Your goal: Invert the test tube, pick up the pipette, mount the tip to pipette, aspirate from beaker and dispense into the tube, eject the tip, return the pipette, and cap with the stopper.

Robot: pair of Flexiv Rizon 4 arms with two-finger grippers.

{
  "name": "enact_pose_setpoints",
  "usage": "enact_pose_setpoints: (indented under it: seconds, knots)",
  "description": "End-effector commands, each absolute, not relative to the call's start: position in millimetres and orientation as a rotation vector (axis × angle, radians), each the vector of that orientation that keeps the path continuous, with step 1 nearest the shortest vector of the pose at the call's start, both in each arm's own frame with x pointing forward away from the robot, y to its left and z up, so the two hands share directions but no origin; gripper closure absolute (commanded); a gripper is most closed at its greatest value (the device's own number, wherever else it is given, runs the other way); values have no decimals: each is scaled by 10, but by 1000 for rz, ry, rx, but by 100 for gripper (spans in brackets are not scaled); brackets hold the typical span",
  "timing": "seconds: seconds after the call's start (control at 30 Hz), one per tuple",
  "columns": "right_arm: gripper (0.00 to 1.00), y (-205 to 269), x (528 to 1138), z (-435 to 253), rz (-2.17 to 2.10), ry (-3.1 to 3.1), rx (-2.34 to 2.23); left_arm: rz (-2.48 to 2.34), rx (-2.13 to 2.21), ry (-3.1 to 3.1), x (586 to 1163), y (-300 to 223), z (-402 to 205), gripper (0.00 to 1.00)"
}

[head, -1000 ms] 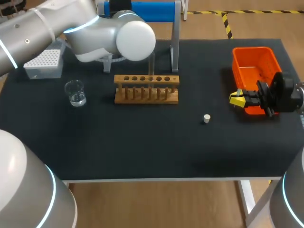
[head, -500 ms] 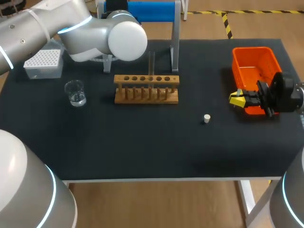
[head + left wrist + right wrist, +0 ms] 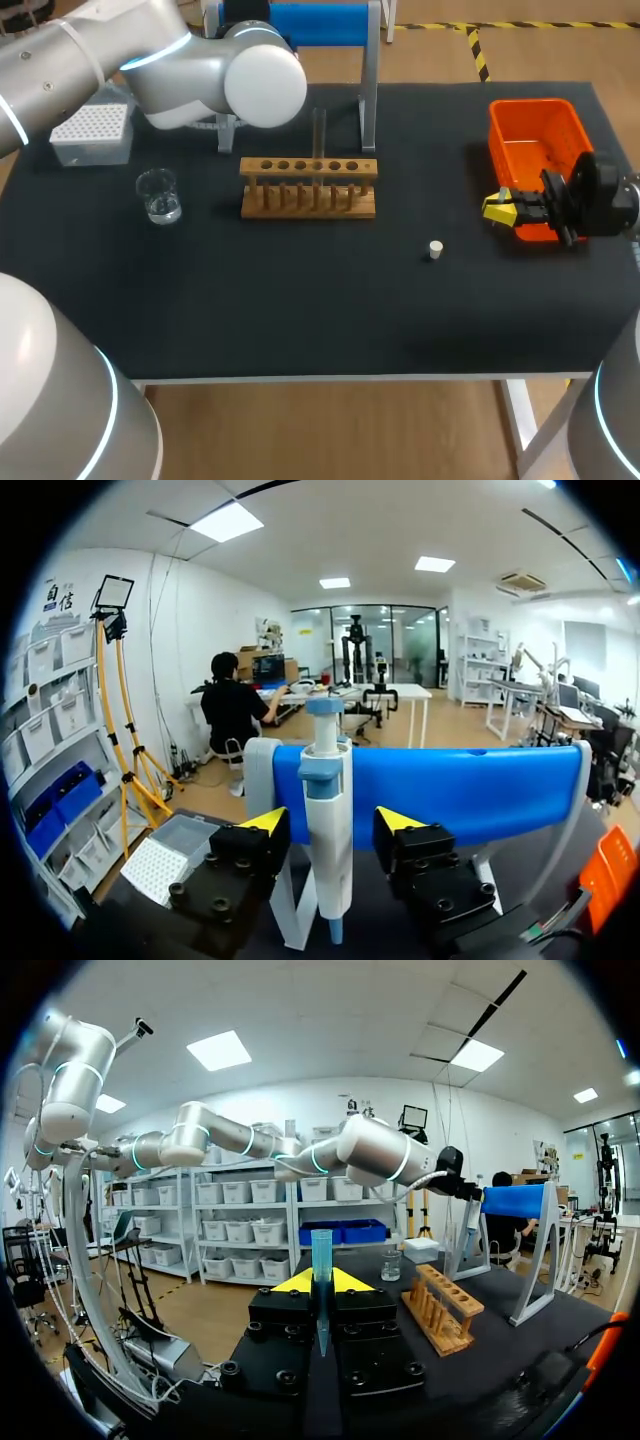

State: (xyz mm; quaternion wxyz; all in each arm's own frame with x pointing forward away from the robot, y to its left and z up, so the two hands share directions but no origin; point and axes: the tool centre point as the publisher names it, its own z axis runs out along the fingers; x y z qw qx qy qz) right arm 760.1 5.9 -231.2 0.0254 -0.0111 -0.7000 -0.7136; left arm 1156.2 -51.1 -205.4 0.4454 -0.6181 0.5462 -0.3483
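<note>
Left gripper (image 3: 333, 825) is half open and closing with the pipette (image 3: 328, 780) hanging between its fingers, a gap on each side, on the blue stand (image 3: 470, 790) at 12 o'clock on the table (image 3: 300, 310). Right gripper (image 3: 322, 1282) is pinching a teal pipette tip (image 3: 321, 1250). Test tube (image 3: 319, 135) is standing in the wooden rack (image 3: 308, 190), stopper (image 3: 435, 249) lying at its 4 o'clock.

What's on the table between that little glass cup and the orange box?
In the head view, a wooden rack holding an upright test tube stands between the beaker and the orange bin; a small white stopper lies closer to the bin.
</note>
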Motion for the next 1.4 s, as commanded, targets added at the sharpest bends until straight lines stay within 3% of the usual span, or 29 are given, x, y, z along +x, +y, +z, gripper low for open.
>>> enact_pose_setpoints:
  seconds: [0.03,0.27,0.97,1.4]
  knots:
    - [100,52,7591,-2312,-2206,-2165,-33,-862,-1535,1360,11603,-511,-2057,47]
    - [100,52,7591,-2312,-2206,-2165,-33,-870,-1540,1362,11630,-515,-2069,43]
    - [100,52,7591,-2312,-2206,-2165,-33,-882,-1549,1360,11706,-495,-2129,43]
    - [100,52,7591,-2312,-2206,-2165,-33,-889,-1553,1359,11709,-499,-2153,53]
